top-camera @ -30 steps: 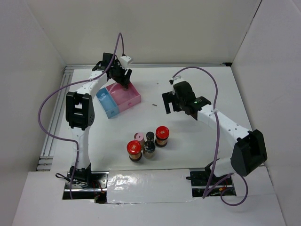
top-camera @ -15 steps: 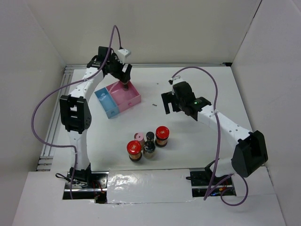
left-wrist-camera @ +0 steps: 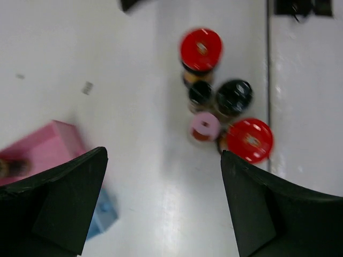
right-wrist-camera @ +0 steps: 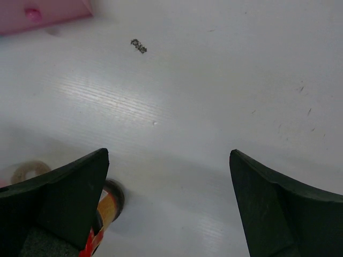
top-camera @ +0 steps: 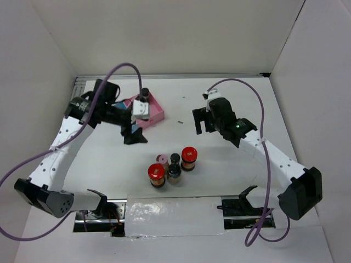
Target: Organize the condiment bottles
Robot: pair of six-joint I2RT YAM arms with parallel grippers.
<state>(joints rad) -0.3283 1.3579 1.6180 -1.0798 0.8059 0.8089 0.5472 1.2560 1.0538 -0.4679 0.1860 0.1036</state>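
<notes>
Dark bottle (top-camera: 145, 93), base behind left arm (top-camera: 60, 148)

Pink-and-blue divided tray (top-camera: 156, 113) at far left of the white table (top-camera: 230, 164), small dark speck (top-camera: 180, 123) to its right.

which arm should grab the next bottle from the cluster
Left, probably. The open left gripper has the whole bottle cluster in its wrist view, and the tray is on its side. The right gripper, also open, sees only part of the cluster at its view's edge.
</notes>
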